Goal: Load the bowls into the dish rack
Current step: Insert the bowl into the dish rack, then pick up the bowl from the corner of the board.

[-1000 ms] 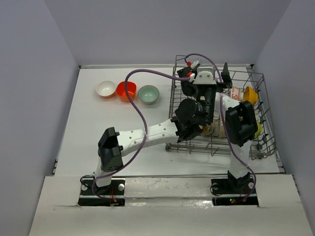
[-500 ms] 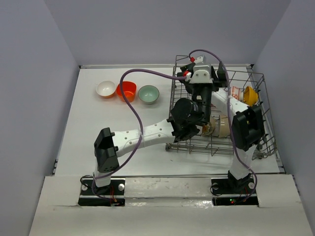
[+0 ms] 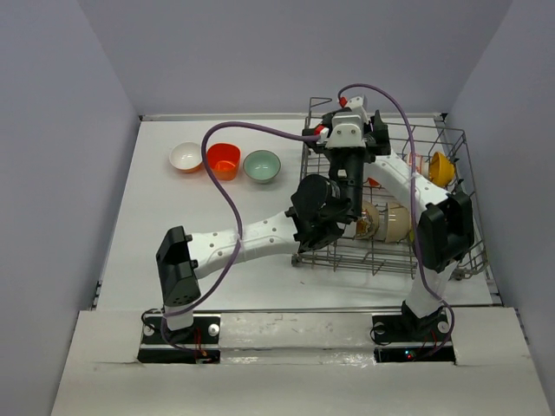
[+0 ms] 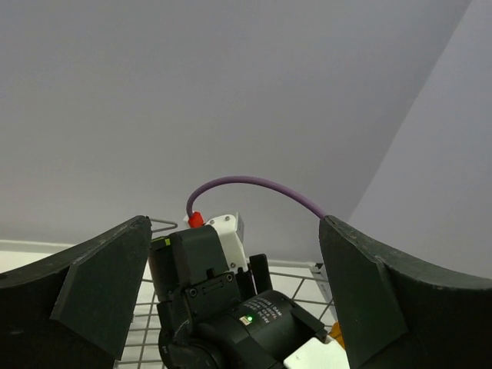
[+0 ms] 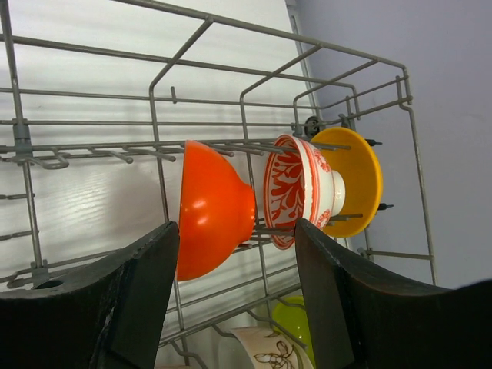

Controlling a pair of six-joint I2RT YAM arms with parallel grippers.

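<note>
— What's in the dish rack [image 3: 381,256] right now?

— Straight ahead of the right gripper [image 5: 237,227], a red-orange bowl [image 5: 211,219] stands on edge among the wires. Just past it on the right is a patterned bowl [image 5: 296,188], white with red, also on edge and leaning against a yellow bowl [image 5: 357,181] at the rack's end wall.

— Anything lower down?

— Under that gripper, deeper in the rack, there's a green bowl [image 5: 296,323] and beside it part of a cream bowl [image 5: 257,346] with a dark motif.

— Is the right gripper holding one?

— No. Its fingers are spread apart with nothing between them, and the red-orange bowl sits beyond them, resting on the rack.

— And the left gripper [image 4: 234,229]?

— Spread as wide as it goes and carrying nothing. It is raised above the rack wires and faces the far wall, with the other arm's wrist in front of it.

— Any bowls outside the rack?

— Three, well off to the left of both grippers, in a row on the worktop [image 3: 156,225]: a white bowl [image 3: 186,157], a red bowl [image 3: 223,160] and a teal bowl [image 3: 262,165], all upright.
</note>
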